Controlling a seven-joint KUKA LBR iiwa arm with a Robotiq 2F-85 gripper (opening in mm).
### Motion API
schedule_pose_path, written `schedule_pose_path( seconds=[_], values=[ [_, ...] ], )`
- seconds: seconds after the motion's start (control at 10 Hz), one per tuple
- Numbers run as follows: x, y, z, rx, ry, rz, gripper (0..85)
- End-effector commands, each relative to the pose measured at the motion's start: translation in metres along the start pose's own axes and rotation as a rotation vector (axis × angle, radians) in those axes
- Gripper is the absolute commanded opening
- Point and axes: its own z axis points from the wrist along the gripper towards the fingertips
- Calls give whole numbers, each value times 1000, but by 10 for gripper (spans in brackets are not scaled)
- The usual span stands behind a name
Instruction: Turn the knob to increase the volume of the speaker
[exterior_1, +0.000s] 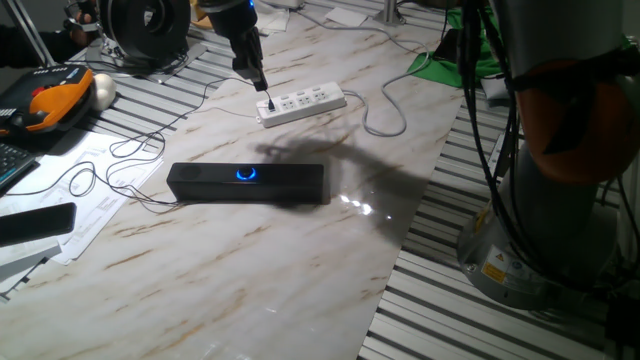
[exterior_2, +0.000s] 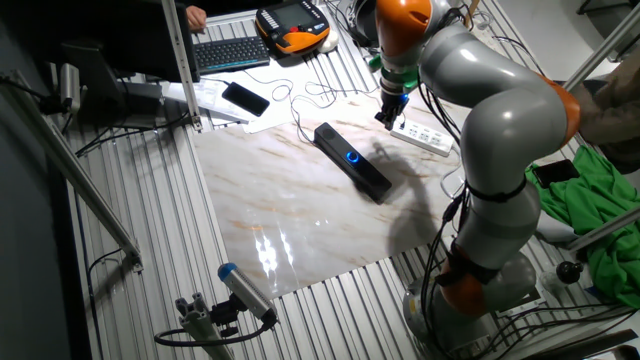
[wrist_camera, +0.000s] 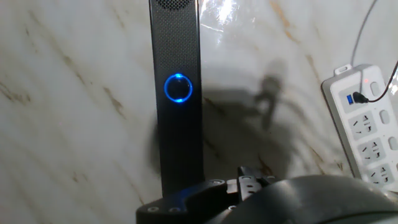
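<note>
Centre-left of one fixed view, the speaker (exterior_1: 246, 183) lies on the tabletop (exterior_1: 300, 270), knob (exterior_1: 246, 175) glowing. Above, near the frame's top, the tool (exterior_1: 262, 84) grips nothing; its jaws are shut. It should descend squarely, straddling the knob.

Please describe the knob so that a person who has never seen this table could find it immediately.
On the marble table lies a long black speaker, in front of the white power strip. The knob sits in the middle of the speaker's face. It is small and round, and its glowing blue ring is the only blue ring on the table.
</note>
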Motion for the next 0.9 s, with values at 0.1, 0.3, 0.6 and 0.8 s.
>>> schedule_pose_path(
  seconds=[0.1,0.3,0.6,0.8],
  values=[
    [0,0,0,0,-7,-5,0],
    [1,-1,0,-20,-15,-9,0],
    [1,-1,0,-46,-32,-10,0],
    [1,-1,0,-60,-72,28,0]
  ],
)
